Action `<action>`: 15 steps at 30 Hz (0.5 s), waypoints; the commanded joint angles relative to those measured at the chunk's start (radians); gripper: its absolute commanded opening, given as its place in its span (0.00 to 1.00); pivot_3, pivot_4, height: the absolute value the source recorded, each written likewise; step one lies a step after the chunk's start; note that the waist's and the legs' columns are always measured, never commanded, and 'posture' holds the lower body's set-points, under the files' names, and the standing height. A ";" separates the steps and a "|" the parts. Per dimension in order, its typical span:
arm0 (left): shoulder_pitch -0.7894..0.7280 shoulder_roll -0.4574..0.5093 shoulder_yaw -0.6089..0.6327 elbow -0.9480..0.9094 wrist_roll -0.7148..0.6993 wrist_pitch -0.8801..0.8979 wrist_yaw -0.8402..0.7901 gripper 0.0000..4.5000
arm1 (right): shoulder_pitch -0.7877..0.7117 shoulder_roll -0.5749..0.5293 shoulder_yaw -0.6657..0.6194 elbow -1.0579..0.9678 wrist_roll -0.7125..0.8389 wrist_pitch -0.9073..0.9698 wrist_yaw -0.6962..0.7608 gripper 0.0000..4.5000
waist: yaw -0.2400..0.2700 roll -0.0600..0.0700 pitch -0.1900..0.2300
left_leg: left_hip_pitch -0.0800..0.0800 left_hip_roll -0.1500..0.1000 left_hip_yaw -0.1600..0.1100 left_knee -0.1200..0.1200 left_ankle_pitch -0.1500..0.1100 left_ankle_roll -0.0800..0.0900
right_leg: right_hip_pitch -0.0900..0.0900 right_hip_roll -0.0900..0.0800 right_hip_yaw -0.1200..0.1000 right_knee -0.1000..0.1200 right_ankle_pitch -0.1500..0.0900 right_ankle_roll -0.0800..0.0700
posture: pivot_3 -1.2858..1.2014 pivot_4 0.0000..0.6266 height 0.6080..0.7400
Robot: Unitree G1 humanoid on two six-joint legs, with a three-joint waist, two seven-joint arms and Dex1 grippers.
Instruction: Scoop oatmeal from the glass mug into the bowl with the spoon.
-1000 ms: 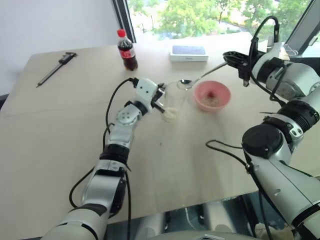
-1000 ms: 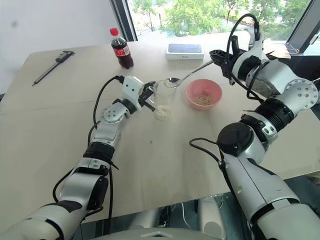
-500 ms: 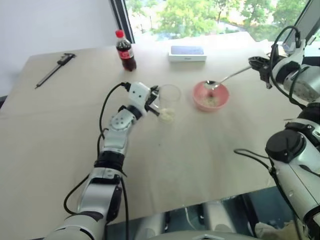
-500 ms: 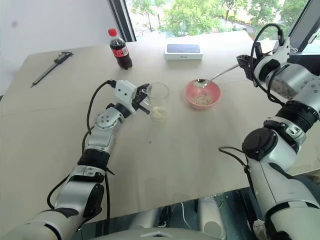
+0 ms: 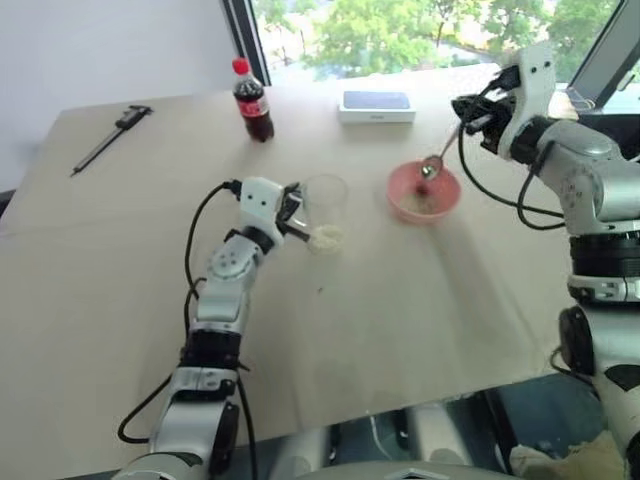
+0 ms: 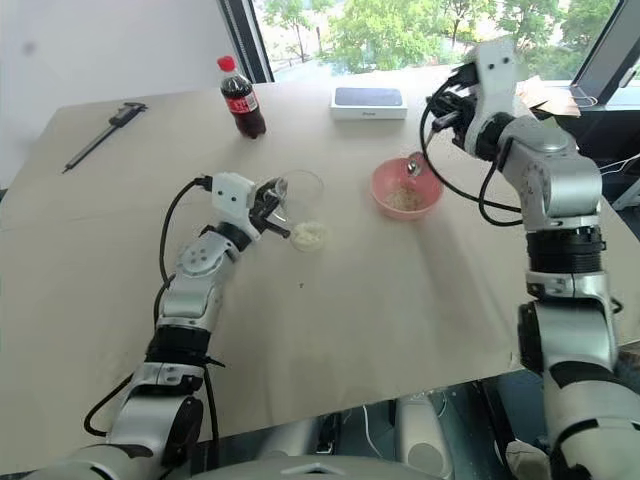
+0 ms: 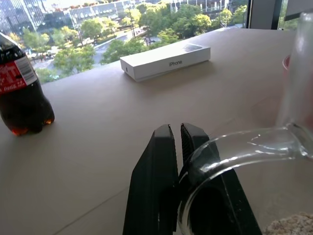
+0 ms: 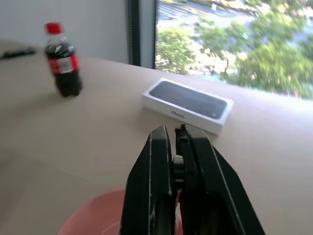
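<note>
A slim silver metal spoon (image 5: 433, 164) is clamped by the right gripper (image 5: 470, 112) above a small pink bowl (image 5: 424, 195), while beside the bowl a clear glass mug (image 5: 325, 205) is gripped by the left gripper (image 5: 296, 222).

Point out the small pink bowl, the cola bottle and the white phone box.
small pink bowl (image 5: 400, 205), left eye view, near rim.
cola bottle (image 5: 256, 112), left eye view, label.
white phone box (image 6: 369, 98), right eye view, dark lid.

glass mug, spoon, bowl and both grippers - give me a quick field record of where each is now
clear glass mug: tilted, handle gripped
oatmeal: pale flakes low in the mug
pink round bowl: on table, some oatmeal inside
silver metal spoon: tip down over the bowl
left gripper: shut on mug handle
right gripper: shut on spoon handle
</note>
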 commanded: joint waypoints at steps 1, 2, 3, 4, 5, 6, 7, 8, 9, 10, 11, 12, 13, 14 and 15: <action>0.018 0.000 0.011 -0.084 -0.016 0.020 0.008 0.01 | 0.003 -0.028 0.029 -0.053 -0.046 -0.093 0.074 0.00 | 0.001 0.000 0.000 | 0.000 0.000 0.000 0.000 0.000 0.000 | 0.000 0.000 0.000 0.000 0.000 0.000 | 0.52 0.24 1.00; 0.025 0.000 0.010 -0.090 -0.013 0.023 0.012 0.01 | 0.001 -0.028 0.018 -0.044 -0.044 -0.088 0.073 0.00 | 0.003 0.000 0.000 | 0.000 0.000 0.000 0.000 0.000 0.000 | 0.001 0.000 0.000 0.000 0.000 0.000 | 0.52 0.24 1.00; 0.031 -0.001 0.011 -0.094 -0.011 0.026 0.016 0.01 | -0.007 -0.020 -0.009 -0.032 -0.025 -0.059 0.060 0.00 | 0.005 0.000 0.000 | 0.000 0.000 0.000 0.000 0.000 0.000 | 0.001 0.000 0.000 0.000 0.000 0.000 | 0.52 0.24 1.00; 0.034 -0.002 0.012 -0.097 -0.010 0.029 0.019 0.01 | -0.024 -0.002 -0.053 -0.014 0.011 -0.010 0.032 0.00 | 0.006 0.000 0.000 | 0.000 0.000 -0.001 0.000 0.000 0.000 | 0.001 -0.001 -0.001 0.000 0.000 0.000 | 0.52 0.24 1.00; 0.038 -0.003 0.013 -0.098 -0.009 0.029 0.022 0.01 | -0.054 0.028 -0.116 0.006 0.068 0.056 -0.014 0.00 | 0.008 0.000 0.000 | 0.000 0.000 -0.001 0.000 0.000 0.000 | 0.001 -0.001 -0.001 0.000 0.000 0.000 | 0.52 0.24 1.00; 0.040 -0.003 0.013 -0.097 -0.007 0.028 0.025 0.01 | -0.083 0.054 -0.169 0.019 0.118 0.112 -0.052 0.00 | 0.009 0.000 0.000 | 0.000 0.000 -0.001 0.000 0.000 0.000 | 0.001 -0.001 -0.001 -0.001 0.000 0.000 | 0.52 0.24 1.00; 0.041 -0.003 0.012 -0.094 -0.003 0.026 0.029 0.01 | -0.127 0.092 -0.243 0.031 0.196 0.190 -0.104 0.00 | 0.008 0.000 0.000 | 0.000 0.000 -0.001 0.000 0.000 0.000 | 0.001 -0.001 -0.001 -0.001 0.000 0.000 | 0.52 0.24 1.00; 0.040 -0.004 0.011 -0.090 0.000 0.024 0.032 0.01 | -0.169 0.126 -0.307 0.041 0.267 0.260 -0.151 0.00 | 0.006 0.000 0.000 | 0.000 0.000 -0.001 0.000 0.000 0.000 | 0.001 -0.001 0.000 0.000 0.000 0.000 | 0.52 0.24 1.00; 0.038 -0.004 0.011 -0.087 0.001 0.023 0.035 0.01 | -0.203 0.154 -0.360 0.043 0.327 0.324 -0.193 0.00 | 0.006 0.000 0.000 | 0.000 0.000 -0.001 0.000 0.000 0.000 | 0.000 -0.001 0.000 0.000 0.000 0.000 | 0.52 0.24 1.00; 0.037 -0.005 0.011 -0.083 0.003 0.021 0.037 0.01 | -0.231 0.178 -0.403 0.041 0.384 0.388 -0.225 0.00 | 0.006 0.000 0.000 | 0.000 0.000 -0.001 0.000 0.000 0.000 | 0.000 -0.001 0.000 0.000 0.000 0.000 | 0.52 0.24 1.00; 0.037 -0.006 0.011 -0.080 0.004 0.019 0.039 0.01 | -0.247 0.194 -0.430 0.030 0.429 0.447 -0.248 0.00 | 0.007 0.000 0.000 | 0.000 0.000 -0.002 -0.001 0.000 0.000 | 0.000 -0.001 0.000 0.000 0.000 0.000 | 0.52 0.24 1.00; 0.035 -0.007 0.012 -0.076 0.004 0.019 0.041 0.01 | -0.258 0.209 -0.449 0.018 0.469 0.502 -0.266 0.00 | 0.008 0.000 0.000 | 0.000 0.000 -0.002 -0.001 0.000 0.000 | 0.000 -0.001 -0.001 0.000 0.000 0.000 | 0.52 0.24 1.00; 0.034 -0.009 0.013 -0.073 0.002 0.019 0.042 0.01 | -0.266 0.225 -0.470 0.007 0.517 0.564 -0.285 0.00 | 0.008 0.000 0.000 | 0.000 0.000 -0.003 -0.002 0.000 0.000 | 0.000 -0.001 -0.002 -0.001 0.000 0.000 | 0.52 0.24 1.00; 0.032 -0.011 0.013 -0.071 0.001 0.020 0.042 0.01 | -0.266 0.238 -0.479 -0.006 0.553 0.608 -0.299 0.00 | 0.009 0.000 0.000 | 0.000 0.000 -0.003 -0.002 0.000 0.000 | 0.001 -0.001 -0.002 -0.002 0.000 0.000 | 0.52 0.24 1.00; 0.033 -0.011 0.012 -0.072 0.001 0.019 0.042 0.01 | -0.258 0.251 -0.478 -0.029 0.580 0.642 -0.310 0.00 | 0.009 0.000 0.000 | 0.000 0.000 -0.003 -0.001 0.000 0.000 | 0.001 -0.002 -0.002 -0.002 0.000 0.000 | 0.52 0.24 1.00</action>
